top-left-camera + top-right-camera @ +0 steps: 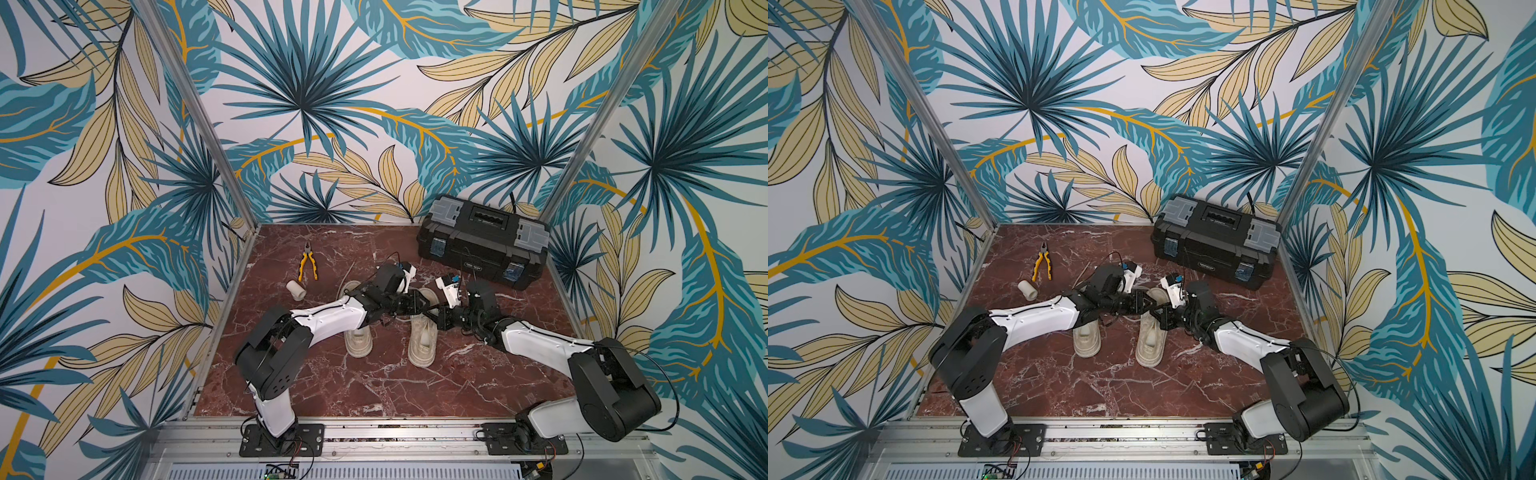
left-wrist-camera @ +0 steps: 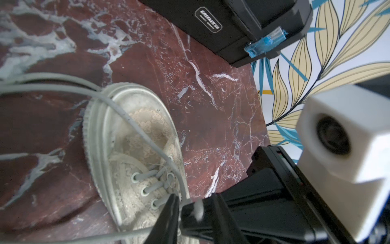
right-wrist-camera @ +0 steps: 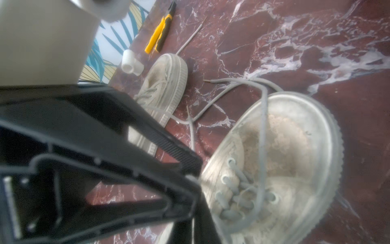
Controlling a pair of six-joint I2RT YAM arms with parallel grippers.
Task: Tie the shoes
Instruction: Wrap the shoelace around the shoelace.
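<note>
Two beige shoes stand side by side on the marble table, toes pointing away, in both top views: one on the left (image 1: pixel 359 343) (image 1: pixel 1087 343) and one on the right (image 1: pixel 423 345) (image 1: pixel 1150 345). Both grippers meet over the right shoe's (image 2: pixel 130 152) (image 3: pixel 285 158) lacing. My left gripper (image 1: pixel 424 308) (image 2: pixel 194 211) has its jaws apart around the tip of my right gripper (image 1: pixel 433 313) (image 3: pixel 193 230). The right gripper is shut on a pale piece of lace (image 2: pixel 198 209). Loose grey lace (image 2: pixel 130 120) (image 3: pixel 262 126) loops over the toe cap. The other shoe (image 3: pixel 166 78) lies beyond.
A black toolbox (image 1: pixel 482 241) stands at the back right. Yellow-handled pliers (image 1: pixel 307 262) and a white pipe fitting (image 1: pixel 296 289) lie at the back left. A loose lace end (image 3: pixel 221 81) trails on the marble table (image 1: pixel 374 390) between the shoes. Patterned walls close three sides.
</note>
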